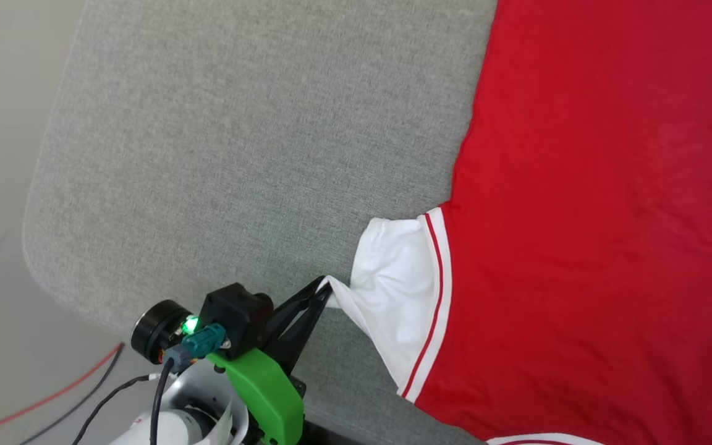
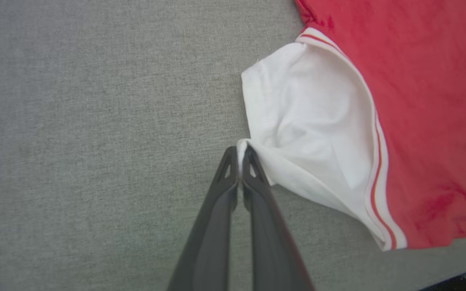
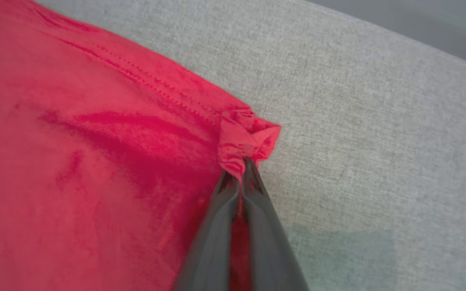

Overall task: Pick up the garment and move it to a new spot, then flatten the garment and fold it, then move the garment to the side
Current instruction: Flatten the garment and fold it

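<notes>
My left end effector, low over the surface, clamps the garment's sleeve; right end effector clamps its corner.

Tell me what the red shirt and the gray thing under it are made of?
The red shirt looks like soft, thin knit cloth, mostly matte: it wrinkles and bunches, with a stitched hem. The gray surface under it looks like coarse woven upholstery cloth, matte: a speckled weave shows. The exact fibers cannot be told.
</notes>
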Controlling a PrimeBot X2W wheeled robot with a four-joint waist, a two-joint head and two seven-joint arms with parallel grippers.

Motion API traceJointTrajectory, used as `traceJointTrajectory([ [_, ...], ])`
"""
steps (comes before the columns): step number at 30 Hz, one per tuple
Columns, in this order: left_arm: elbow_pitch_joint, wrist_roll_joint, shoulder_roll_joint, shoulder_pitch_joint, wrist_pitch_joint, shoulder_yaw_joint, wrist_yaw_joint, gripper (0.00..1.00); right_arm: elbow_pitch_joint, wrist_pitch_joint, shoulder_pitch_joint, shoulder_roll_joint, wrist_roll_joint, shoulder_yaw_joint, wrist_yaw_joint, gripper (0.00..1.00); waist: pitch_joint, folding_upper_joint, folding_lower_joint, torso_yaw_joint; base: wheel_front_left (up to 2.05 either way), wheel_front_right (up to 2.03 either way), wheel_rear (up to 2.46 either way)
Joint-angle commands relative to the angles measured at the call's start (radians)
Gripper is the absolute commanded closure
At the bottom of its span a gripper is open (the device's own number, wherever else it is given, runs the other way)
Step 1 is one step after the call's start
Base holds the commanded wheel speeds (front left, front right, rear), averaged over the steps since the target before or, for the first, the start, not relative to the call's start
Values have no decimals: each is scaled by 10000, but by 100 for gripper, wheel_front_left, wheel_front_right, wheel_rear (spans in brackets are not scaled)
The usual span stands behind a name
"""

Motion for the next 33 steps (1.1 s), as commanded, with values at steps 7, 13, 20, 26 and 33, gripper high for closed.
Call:
traceJointTrajectory([
  [7, 101, -256, 376, 472, 157, 100, 289, 100, 267, -335, 2143, 75, 526, 490, -7, 100, -2065, 118, 0, -1273, 0, 0, 0],
  [13, 454, -493, 516, 915, 91, 111, 372, 100, 6, -709, 3661, 54, 971, 492, -7, 100, -3187, 118, 0, -1935, 0, 0, 0],
  [20, 851, -755, 541, 1355, -59, 110, 442, 100, -736, -865, 5120, 103, 1282, 247, -7, 100, -4060, 118, 0, -2542, 0, 0, 0],
  [26, 1013, -906, 592, 1623, -174, 135, 491, 100, -1956, -982, 6338, 116, 1339, -135, -7, 100, -4592, 118, 0, -2859, 0, 0, 0],
  [33, 1354, -1043, 200, 1599, -535, 268, 634, 100, -3321, -882, 8120, 836, 1244, -1027, -7, 100, -4949, 118, 0, -3081, 0, 0, 0],
])
